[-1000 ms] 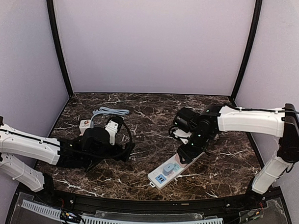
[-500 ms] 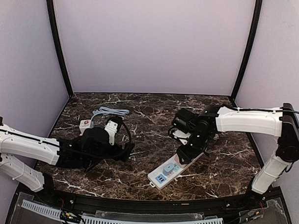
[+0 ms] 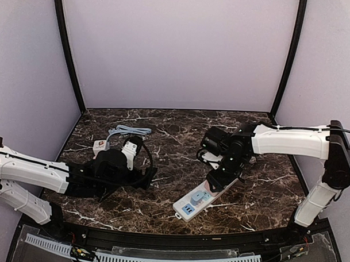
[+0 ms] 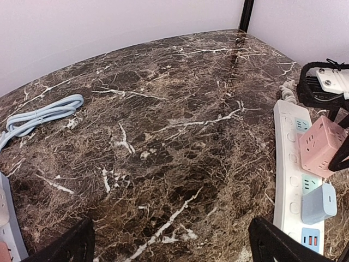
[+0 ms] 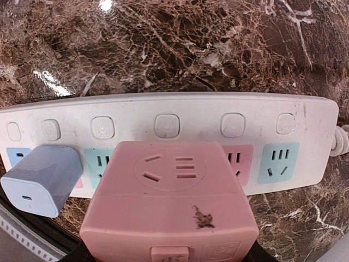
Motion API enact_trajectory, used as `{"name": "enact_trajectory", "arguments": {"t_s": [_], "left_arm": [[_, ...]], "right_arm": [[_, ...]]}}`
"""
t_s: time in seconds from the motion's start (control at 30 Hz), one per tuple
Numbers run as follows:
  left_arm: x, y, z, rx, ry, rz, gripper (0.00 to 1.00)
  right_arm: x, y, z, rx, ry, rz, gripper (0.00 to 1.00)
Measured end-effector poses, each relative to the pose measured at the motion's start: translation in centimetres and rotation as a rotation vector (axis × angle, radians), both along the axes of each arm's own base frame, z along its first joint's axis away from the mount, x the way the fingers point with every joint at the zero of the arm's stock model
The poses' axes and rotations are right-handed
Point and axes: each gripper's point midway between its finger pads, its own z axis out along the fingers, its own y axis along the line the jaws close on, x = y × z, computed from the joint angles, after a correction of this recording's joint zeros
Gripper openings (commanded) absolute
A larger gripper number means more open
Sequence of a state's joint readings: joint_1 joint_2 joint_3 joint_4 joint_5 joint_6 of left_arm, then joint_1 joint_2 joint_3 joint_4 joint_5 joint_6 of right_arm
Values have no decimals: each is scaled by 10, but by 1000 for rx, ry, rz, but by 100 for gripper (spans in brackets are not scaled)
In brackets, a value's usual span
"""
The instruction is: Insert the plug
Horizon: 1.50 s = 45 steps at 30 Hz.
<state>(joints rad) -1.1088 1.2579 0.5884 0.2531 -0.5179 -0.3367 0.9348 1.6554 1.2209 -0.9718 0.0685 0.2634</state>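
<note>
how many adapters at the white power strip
2: a blue-grey charger near one end of the power strip, and a pink cube adapter beside it, held in the right fingers over the middle sockets.

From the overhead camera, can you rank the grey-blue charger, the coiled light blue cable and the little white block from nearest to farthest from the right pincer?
Measured from the right pincer, which holds the pink cube:
1. grey-blue charger, right beside it on the power strip.
2. light blue cable, far left, toward the back.
3. white block, farther left still.
</note>
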Motion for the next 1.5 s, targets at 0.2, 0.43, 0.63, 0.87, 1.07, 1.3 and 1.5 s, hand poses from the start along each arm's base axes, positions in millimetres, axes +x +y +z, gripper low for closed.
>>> {"name": "enact_trajectory", "arguments": {"t_s": [0.2, 0.43, 0.63, 0.87, 1.07, 1.3, 1.5], "left_arm": [[0, 0, 0, 0, 0, 0, 99], [0, 0, 1, -3, -2, 0, 99], [-1, 1, 4, -12, -7, 1, 99], [-1, 1, 4, -14, -7, 0, 99], [-1, 2, 3, -13, -7, 0, 99], [-1, 3, 4, -16, -9, 0, 99], [-1, 3, 4, -19, -10, 0, 99]], "right_arm": [[1, 1, -1, -15, 11, -2, 0], [2, 2, -1, -35, 23, -5, 0], [2, 3, -2, -42, 31, -4, 0], [3, 3, -2, -48, 34, -19, 0], [5, 3, -1, -47, 36, -87, 0], [3, 5, -4, -58, 36, -46, 0], [3, 6, -8, -70, 23, 17, 0]]}}
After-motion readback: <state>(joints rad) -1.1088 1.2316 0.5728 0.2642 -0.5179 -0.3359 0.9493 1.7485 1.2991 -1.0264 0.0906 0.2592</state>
